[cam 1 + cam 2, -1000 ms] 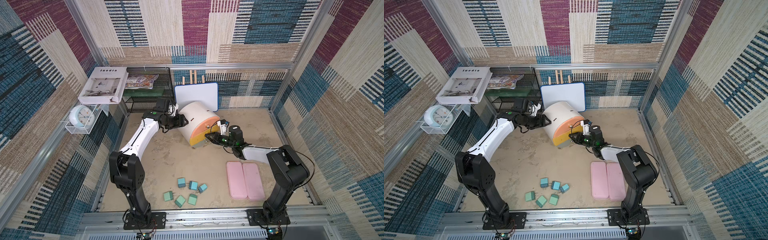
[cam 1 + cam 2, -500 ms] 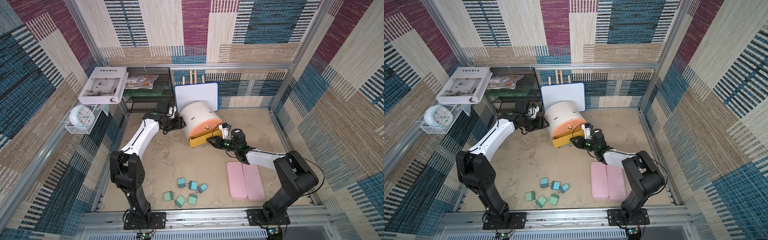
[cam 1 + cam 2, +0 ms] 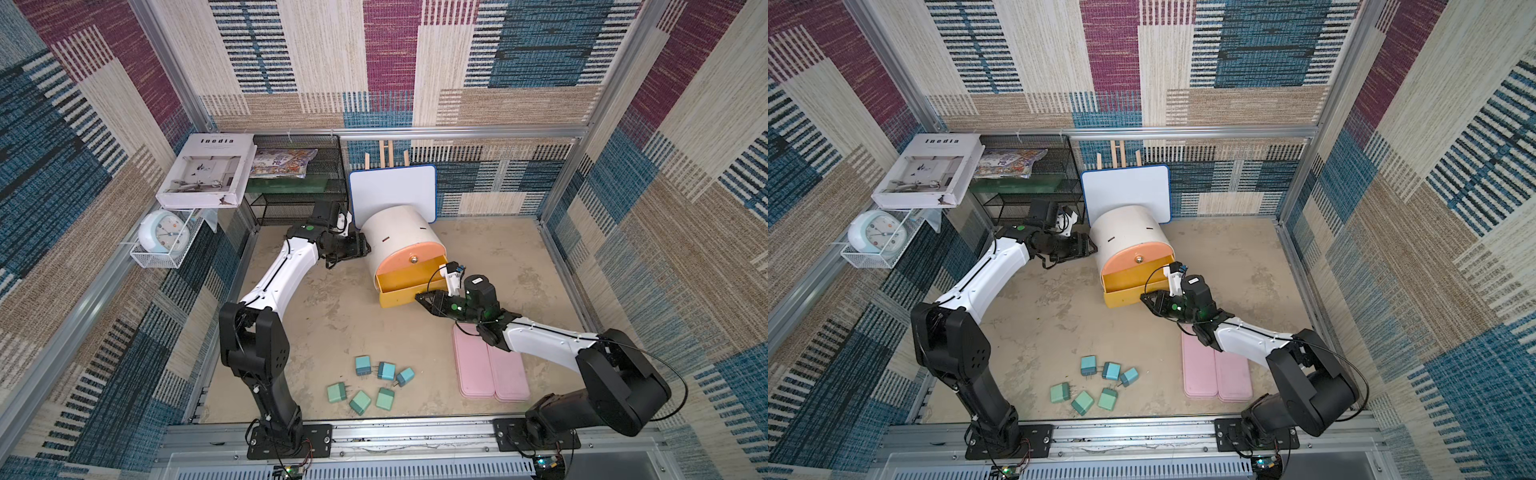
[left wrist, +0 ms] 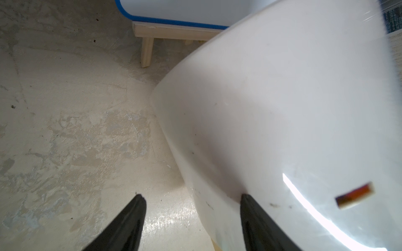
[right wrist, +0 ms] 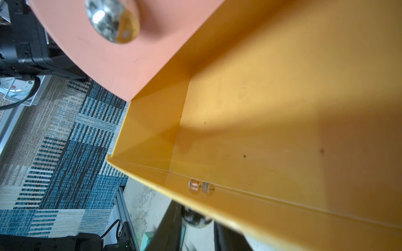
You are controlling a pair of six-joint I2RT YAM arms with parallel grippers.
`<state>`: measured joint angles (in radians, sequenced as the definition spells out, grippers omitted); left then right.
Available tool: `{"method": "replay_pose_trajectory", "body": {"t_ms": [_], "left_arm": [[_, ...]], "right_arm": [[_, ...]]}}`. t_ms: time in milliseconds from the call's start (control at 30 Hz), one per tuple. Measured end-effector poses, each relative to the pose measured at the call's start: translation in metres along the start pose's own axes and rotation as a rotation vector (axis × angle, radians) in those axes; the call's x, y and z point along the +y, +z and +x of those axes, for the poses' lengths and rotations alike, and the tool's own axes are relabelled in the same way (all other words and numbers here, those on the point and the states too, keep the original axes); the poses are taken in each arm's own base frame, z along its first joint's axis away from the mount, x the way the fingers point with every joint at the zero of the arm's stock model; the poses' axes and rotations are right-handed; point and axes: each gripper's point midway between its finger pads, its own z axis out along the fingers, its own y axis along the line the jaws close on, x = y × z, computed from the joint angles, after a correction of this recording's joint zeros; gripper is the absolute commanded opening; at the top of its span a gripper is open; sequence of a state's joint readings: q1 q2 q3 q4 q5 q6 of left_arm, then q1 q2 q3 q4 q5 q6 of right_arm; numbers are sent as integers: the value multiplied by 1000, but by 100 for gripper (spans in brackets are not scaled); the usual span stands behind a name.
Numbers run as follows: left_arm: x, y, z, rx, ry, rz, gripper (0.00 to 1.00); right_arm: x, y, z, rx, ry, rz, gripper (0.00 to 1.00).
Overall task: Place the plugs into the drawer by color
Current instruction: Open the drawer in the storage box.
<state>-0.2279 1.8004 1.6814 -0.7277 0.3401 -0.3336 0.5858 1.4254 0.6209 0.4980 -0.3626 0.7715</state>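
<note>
Gloss, weave and rough plaster around the drawer [image 3: 395,232]
Its white shell is smooth, glossy plastic with a bright streak of reflected light; the yellow compartment [image 5: 261,113] and salmon-pink front [image 5: 104,56] look like smooth satin plastic; the upper knob [image 5: 112,19] and the yellow compartment's knob [image 5: 196,219] are mirror-bright metal; the plugs [image 3: 363,365] are matt plastic with thin metal prongs; the floor [image 4: 65,130] is rough, mottled and plaster-like; the walls [image 3: 390,62] are coarse woven cloth; the shelf [image 3: 326,166] is black wire mesh; the whiteboard [image 4: 174,8] stands on pale bare wood.
</note>
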Motion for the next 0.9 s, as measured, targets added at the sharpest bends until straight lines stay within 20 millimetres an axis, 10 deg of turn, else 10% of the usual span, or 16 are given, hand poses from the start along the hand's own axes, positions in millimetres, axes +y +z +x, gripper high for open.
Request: {"method": "replay_pose_trajectory", "body": {"t_ms": [600,900], "left_arm": [[0,-1,0,-3,1,-2,73],[0,-1,0,-3,1,-2,73]], "right_arm": [[0,3,4,35,-58,58,19],[-1,-12,-5,61,-159,192,57]]}}
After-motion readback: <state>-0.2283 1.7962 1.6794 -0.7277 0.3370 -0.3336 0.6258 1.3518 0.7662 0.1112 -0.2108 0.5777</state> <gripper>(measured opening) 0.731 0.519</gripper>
